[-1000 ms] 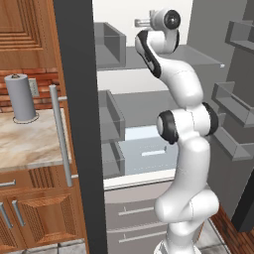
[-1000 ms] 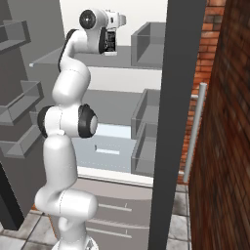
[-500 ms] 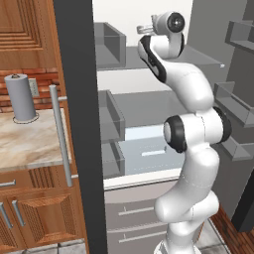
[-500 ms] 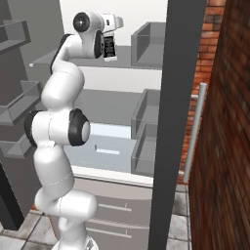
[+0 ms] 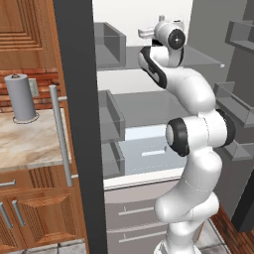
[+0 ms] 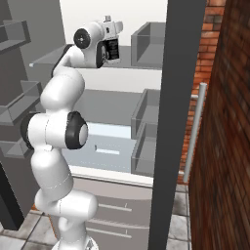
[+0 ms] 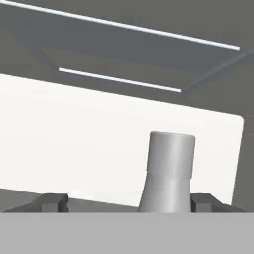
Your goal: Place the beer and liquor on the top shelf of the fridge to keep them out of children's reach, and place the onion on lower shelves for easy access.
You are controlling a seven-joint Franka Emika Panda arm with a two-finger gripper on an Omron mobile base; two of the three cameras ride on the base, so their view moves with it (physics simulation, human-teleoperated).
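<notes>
From the left base view, the arm is rising from the floor in front of the open fridge [image 5: 79, 124] and bending at the elbow. Its wrist is reaching up to the top shelf [image 5: 198, 59]. The hand is pointing into the fridge, so the claw itself is hiding behind the wrist. On the bench [image 5: 30, 139] at the left, a grey paper roll [image 5: 21, 97] is standing upright.

From the right base view, the hand is lying about level at the height of the top shelf [image 6: 51, 57]. Just in front of it the liquor [image 6: 112, 49] is showing its black label, standing on that pane. The lower shelves [image 6: 110, 146] are lying under the elbow.

In the hand view, the claw [image 7: 129, 202] is standing wide open. The white neck of the liquor [image 7: 168, 171] is rising between the two tips, up against only the right one, so the claw is gripping nothing.
</notes>
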